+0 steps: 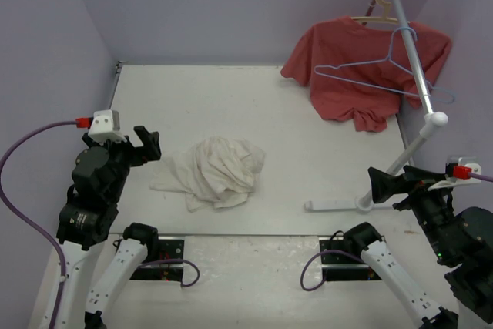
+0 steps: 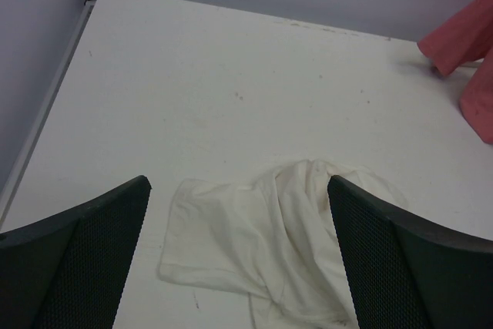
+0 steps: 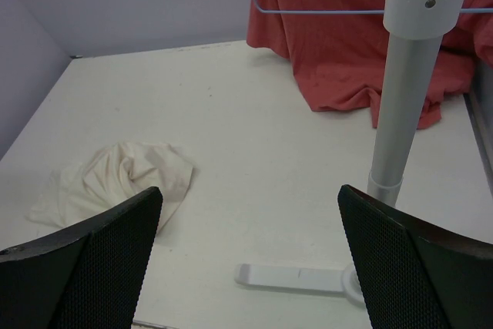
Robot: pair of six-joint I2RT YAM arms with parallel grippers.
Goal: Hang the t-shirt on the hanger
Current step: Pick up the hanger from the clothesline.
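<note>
L claw (image 1: 152, 146) & R claw (image 1: 373, 185) both spread, empty. T-shirt (image 1: 217, 172) crumpled on tabletop (image 1: 308, 152); hanger (image 1: 350, 65) on rack pole (image 1: 417, 55).

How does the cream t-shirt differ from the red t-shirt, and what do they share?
The cream t-shirt is off-white; the red t-shirt is red. The cream t-shirt lies crumpled on the table; the red t-shirt hangs spread out on a tan hanger. The cream one sits mid-table, the red one at the far right. Both are wrinkled cloth shirts.
</note>
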